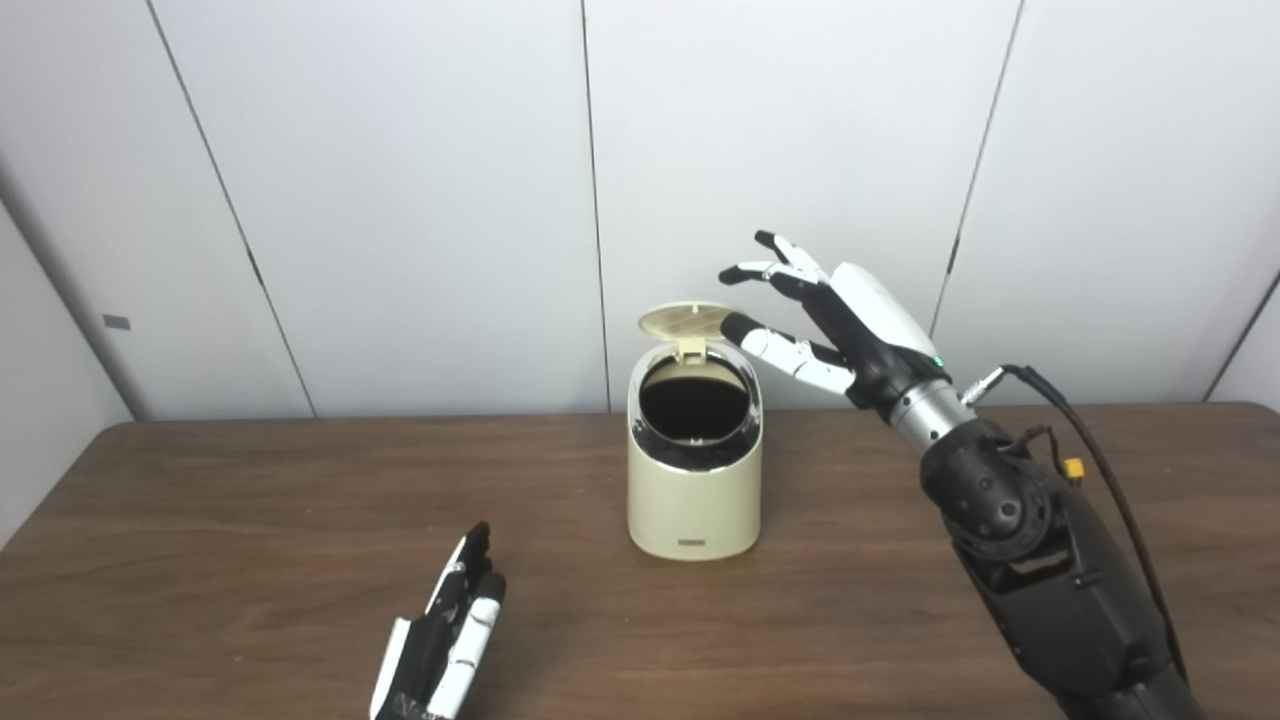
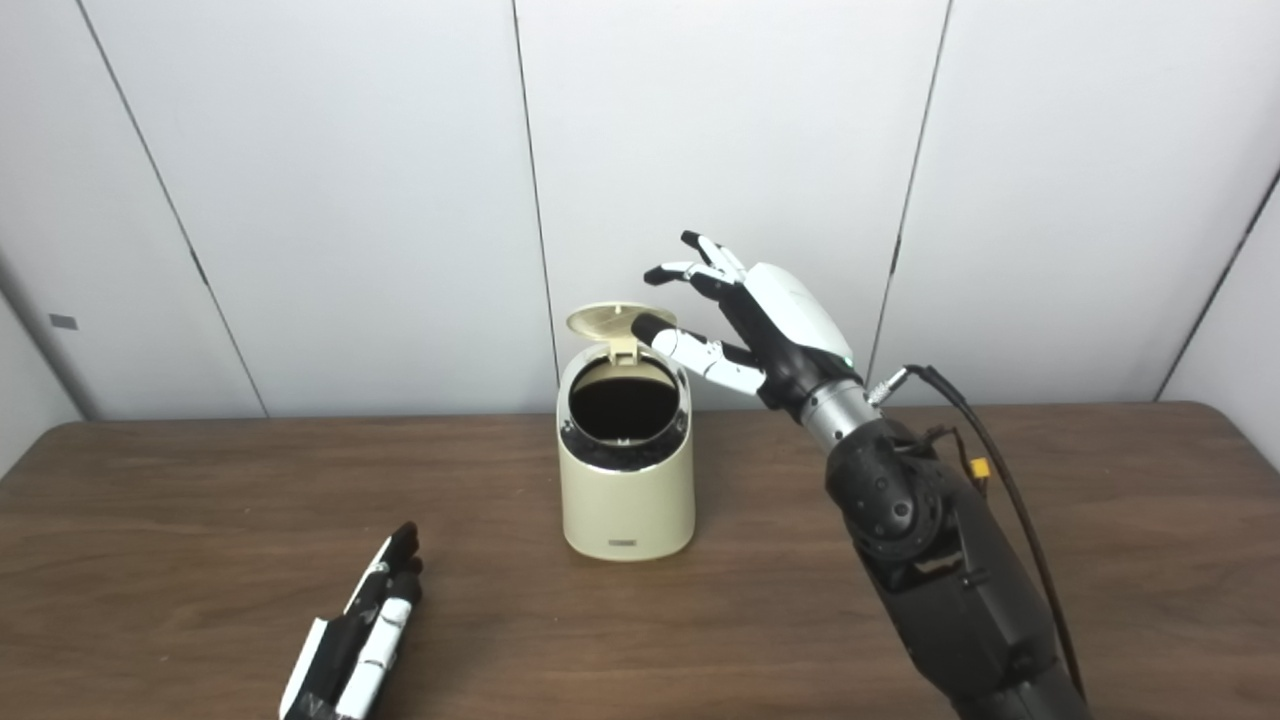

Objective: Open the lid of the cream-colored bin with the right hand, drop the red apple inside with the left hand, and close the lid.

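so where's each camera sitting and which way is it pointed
Left eye view: on the head's left, facing forward and down at the table and the bin; left hand and right hand show.
Right eye view: beside it, facing the same way; the bin sits further left in frame.
Shared: bin with lid up, both hands, the wall; no apple visible.

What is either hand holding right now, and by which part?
Nothing. The right hand is open beside the raised lid; the left hand is empty above the table.

Bin [image 1: 694, 480] mid-table [image 1: 250, 500], lid [image 1: 683, 319] raised behind opening, right robot hand [image 1: 840, 325] beside lid, left robot hand [image 1: 445, 630] front-left
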